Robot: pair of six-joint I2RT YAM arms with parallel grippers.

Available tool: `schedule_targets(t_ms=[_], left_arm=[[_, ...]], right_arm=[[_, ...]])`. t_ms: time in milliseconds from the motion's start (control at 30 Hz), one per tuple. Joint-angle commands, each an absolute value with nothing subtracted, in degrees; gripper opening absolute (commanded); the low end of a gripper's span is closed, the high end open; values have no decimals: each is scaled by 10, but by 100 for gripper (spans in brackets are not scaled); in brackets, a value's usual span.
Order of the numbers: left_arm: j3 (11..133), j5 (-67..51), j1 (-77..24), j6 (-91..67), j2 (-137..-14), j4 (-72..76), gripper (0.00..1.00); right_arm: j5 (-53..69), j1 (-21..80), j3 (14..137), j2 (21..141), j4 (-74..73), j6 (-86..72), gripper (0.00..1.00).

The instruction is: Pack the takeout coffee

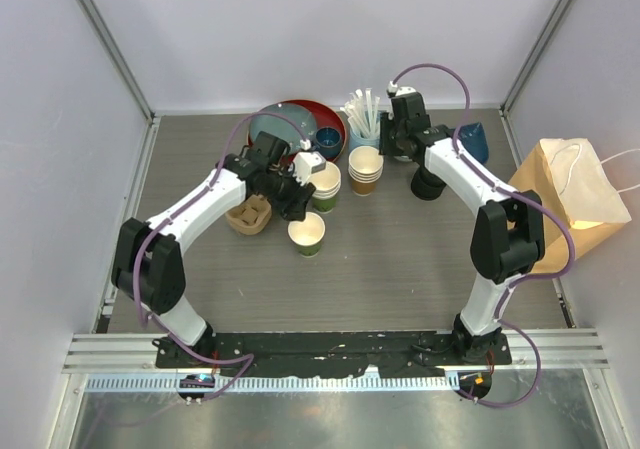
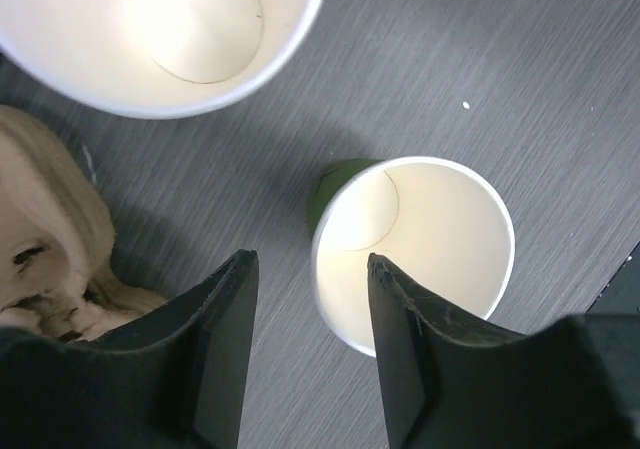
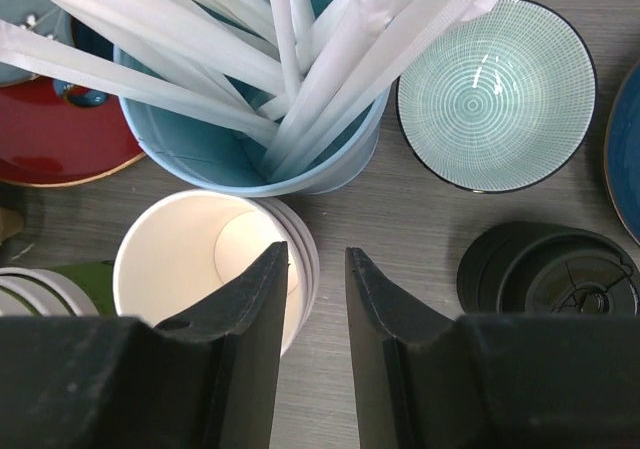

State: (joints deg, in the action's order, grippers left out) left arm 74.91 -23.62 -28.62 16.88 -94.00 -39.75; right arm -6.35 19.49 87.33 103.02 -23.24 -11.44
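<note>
The green cup (image 1: 307, 234) stands upright and without a lid on the tabletop (image 1: 400, 269), in front of the green stack (image 1: 325, 185) and just beside the pulp tray (image 1: 247, 216). The left gripper (image 2: 310, 264) hangs directly over it with the jaws open. In the left wrist view the near part of the cup's rim lies in the gap between the two fingers. One finger is over the cup's mouth and the other is over the tabletop, and nothing is held. From this cup toward the near edge, open tabletop stretches across to the base of the right arm, so there is wide room on that side.

At the back it is crowded. The right gripper (image 3: 316, 252) is above the brown stack (image 1: 365, 169), with one finger over the inside of the top cup, one finger outside, and the rim between them. The gap is narrow, but I cannot tell if the fingers already press the rim. The straw cup (image 3: 250, 139) is just beside this stack on the far side. The green stack is close on the left, and a teal bowl (image 3: 495, 94) and the black lids (image 3: 550, 269) are near on the right. A red plate (image 1: 290, 114) lies by the back wall. The paper bag (image 1: 570, 194) stands at the right edge against the side wall, well apart from the green cup
</note>
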Motion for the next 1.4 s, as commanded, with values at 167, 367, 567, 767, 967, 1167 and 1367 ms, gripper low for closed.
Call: schedule_targets(t_ms=[167, 367, 567, 767, 967, 1167, 1367], left_arm=[[811, -243, -257, 149, -910, -422, 53], [813, -244, -250, 151, -915, -428, 53], [814, -245, -248, 151, -915, -428, 53], [815, -247, -246, 151, -913, -428, 53], [812, -250, -245, 152, -911, -429, 53], [814, -250, -244, 151, -910, -428, 53], [817, -251, -245, 150, -911, -431, 53]], right_arm=[[-50, 198, 919, 1063, -265, -79, 33], [-38, 207, 926, 1074, -271, -69, 29], [-43, 214, 925, 1073, -279, -63, 31], [-45, 218, 911, 1050, -280, -63, 32], [-40, 223, 890, 1020, -262, -62, 35], [-47, 224, 876, 1031, -261, -58, 33], [-49, 224, 890, 1050, -270, -56, 20]])
